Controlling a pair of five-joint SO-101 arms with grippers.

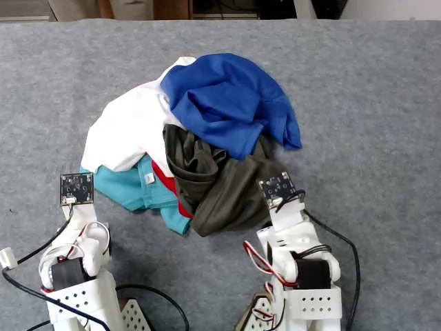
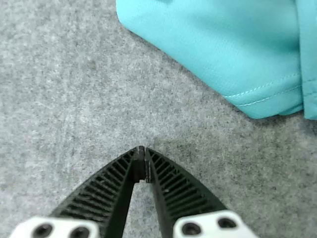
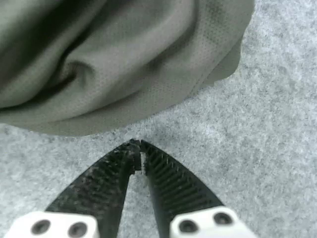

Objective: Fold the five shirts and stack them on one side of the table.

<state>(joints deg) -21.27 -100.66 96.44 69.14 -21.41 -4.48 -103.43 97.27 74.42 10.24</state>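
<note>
A heap of shirts lies mid-table: a blue shirt (image 1: 231, 103) on top, a white shirt (image 1: 131, 127) to its left, a dark olive shirt (image 1: 220, 183) at the front, a teal shirt (image 1: 134, 187) under the white one, and a red edge (image 1: 167, 185) between teal and olive. My left gripper (image 2: 140, 151) is shut over bare carpet-like cloth, just short of the teal shirt's hem (image 2: 247, 59). My right gripper (image 3: 136, 146) is shut with empty fingers, just off the olive shirt's edge (image 3: 124, 64). From above, the left arm (image 1: 76, 207) sits at the heap's front left, the right arm (image 1: 282, 200) at its front right.
The grey table cover (image 1: 372, 103) has free room to the right, left and behind the heap. Cables (image 1: 344, 248) trail beside the arm bases at the front edge.
</note>
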